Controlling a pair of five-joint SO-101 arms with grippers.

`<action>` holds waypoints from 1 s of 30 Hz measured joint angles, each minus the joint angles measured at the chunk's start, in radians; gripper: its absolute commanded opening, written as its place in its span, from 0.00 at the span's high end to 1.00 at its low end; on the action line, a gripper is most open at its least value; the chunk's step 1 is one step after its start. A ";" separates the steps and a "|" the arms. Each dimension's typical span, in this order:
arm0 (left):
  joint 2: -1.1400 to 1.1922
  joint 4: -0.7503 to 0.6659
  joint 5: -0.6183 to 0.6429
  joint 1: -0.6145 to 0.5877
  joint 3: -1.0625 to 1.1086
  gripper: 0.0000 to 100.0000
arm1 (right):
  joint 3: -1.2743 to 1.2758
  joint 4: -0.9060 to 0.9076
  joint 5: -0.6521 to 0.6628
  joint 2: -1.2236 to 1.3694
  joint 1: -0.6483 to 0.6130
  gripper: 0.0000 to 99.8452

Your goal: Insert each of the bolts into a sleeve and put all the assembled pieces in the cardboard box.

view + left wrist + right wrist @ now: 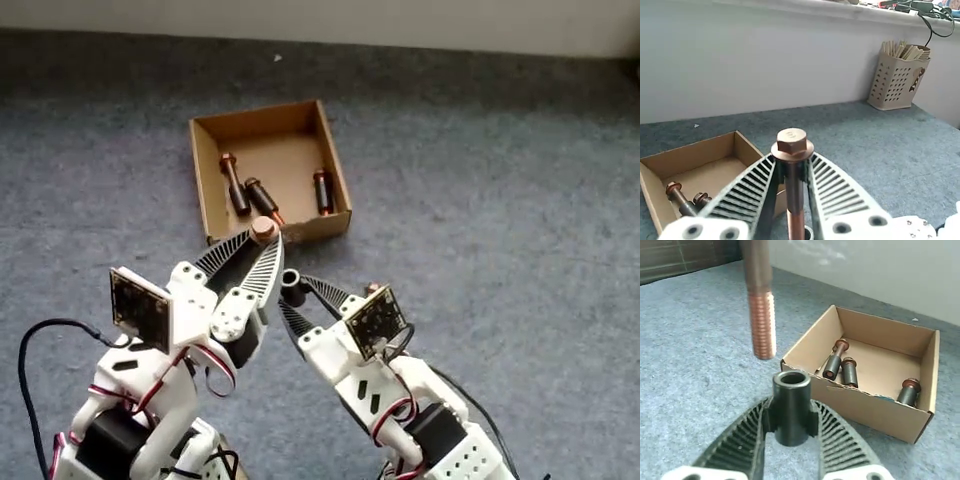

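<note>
My left gripper (pixel 262 243) is shut on a copper bolt (pixel 792 165), held upright with its hex head (pixel 263 231) on top. The bolt's threaded end (pixel 762 325) hangs just above and slightly to one side of a dark sleeve (pixel 791 407). My right gripper (pixel 291 296) is shut on that sleeve (pixel 292 286), which stands upright with its bore open upward. The cardboard box (pixel 207 195) lies just beyond both grippers and holds three assembled pieces (pixel 262 197). These pieces (pixel 842 365) lie on the box floor in the right wrist view.
Grey carpet (pixel 500 180) covers the whole work surface, with open room to the right and left of the box. A pale wall (pixel 765 60) rises behind, and a perforated beige holder (pixel 897 75) with sticks stands against it.
</note>
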 measured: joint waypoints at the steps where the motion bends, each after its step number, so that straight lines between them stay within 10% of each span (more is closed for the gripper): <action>1: -0.003 -0.008 0.000 0.000 0.012 0.99 | 0.000 0.000 0.000 0.000 -0.003 1.00; 30: -0.006 -0.028 0.000 0.000 0.071 0.99 | 0.000 0.009 0.000 0.000 -0.058 1.00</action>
